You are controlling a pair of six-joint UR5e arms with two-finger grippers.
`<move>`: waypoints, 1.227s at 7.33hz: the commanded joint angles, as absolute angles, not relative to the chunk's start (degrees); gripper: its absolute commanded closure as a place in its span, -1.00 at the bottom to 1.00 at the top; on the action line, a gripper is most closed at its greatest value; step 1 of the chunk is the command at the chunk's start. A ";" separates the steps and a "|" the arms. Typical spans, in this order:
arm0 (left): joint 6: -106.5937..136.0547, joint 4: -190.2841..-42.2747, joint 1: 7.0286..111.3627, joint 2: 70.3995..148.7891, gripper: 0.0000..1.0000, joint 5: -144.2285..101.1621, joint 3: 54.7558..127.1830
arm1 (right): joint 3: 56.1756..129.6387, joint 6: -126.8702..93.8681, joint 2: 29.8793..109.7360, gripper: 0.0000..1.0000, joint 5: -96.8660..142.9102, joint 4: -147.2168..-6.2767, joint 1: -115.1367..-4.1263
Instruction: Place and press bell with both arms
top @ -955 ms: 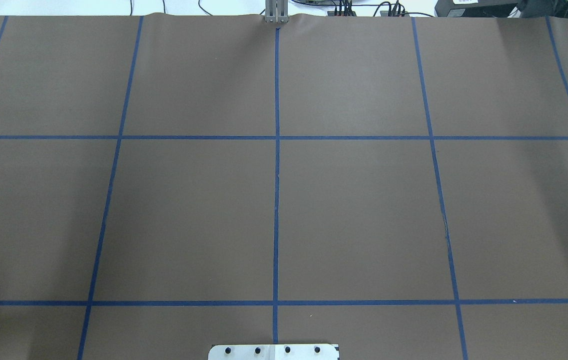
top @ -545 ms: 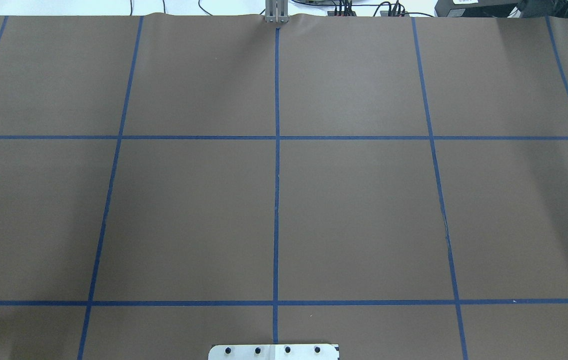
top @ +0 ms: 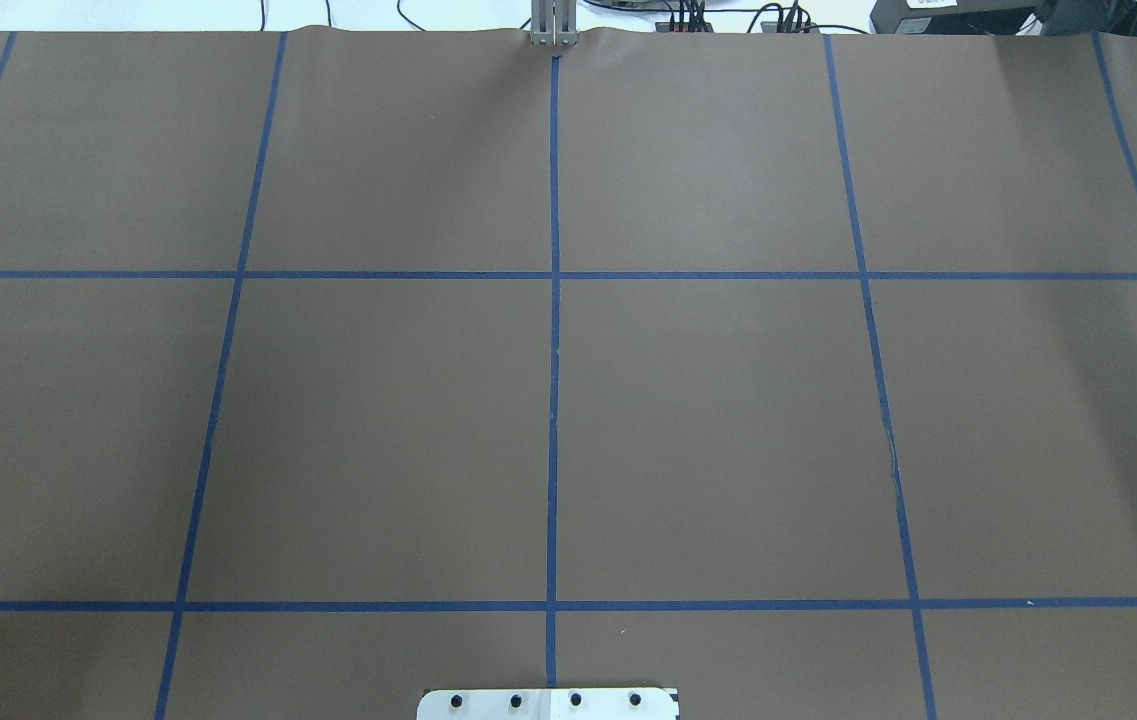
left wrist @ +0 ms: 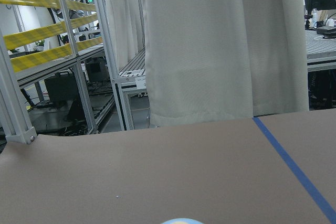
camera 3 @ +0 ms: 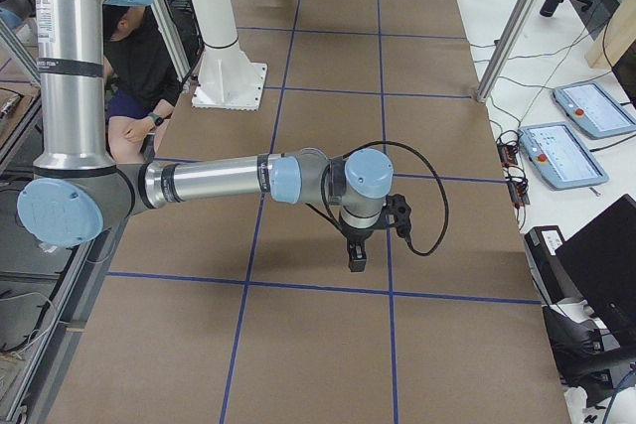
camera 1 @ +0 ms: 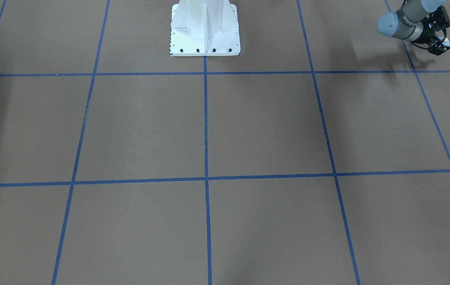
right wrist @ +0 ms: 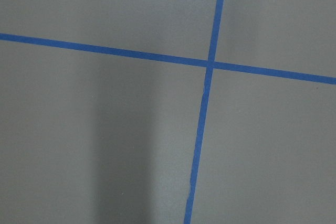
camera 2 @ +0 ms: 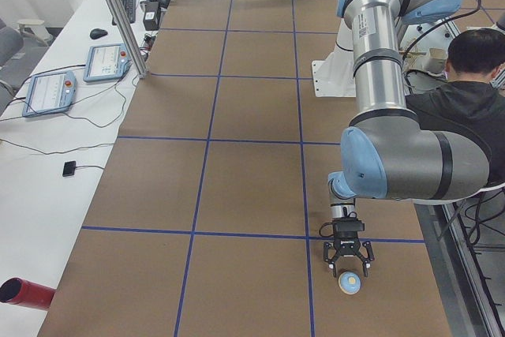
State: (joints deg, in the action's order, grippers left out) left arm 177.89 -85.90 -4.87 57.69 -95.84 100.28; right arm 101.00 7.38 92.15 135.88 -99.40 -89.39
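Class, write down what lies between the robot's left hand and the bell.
Nothing. In the exterior left view the left hand stands right by the bell, with only bare brown table cover around them.

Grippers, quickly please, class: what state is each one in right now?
Left gripper: open, just by the bell, not holding it.
Right gripper: cannot be told from this side view.

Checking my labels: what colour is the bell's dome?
The bell is light blue, best seen in exterior left view.
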 commanded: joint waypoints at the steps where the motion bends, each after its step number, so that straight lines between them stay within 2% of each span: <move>1: 178.67 -87.79 -5.36 57.74 -1.00 -95.89 99.23 | 101.07 7.38 92.11 -1.00 135.88 -99.40 -89.38; 9: 180.53 -90.70 -8.70 58.27 -1.00 -95.71 95.98 | 101.07 7.38 92.11 -1.00 135.97 -99.40 -89.38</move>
State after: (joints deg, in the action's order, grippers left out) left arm 180.33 -90.54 -8.13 58.25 -95.71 96.47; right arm 101.07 7.38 92.13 135.96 -99.40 -89.38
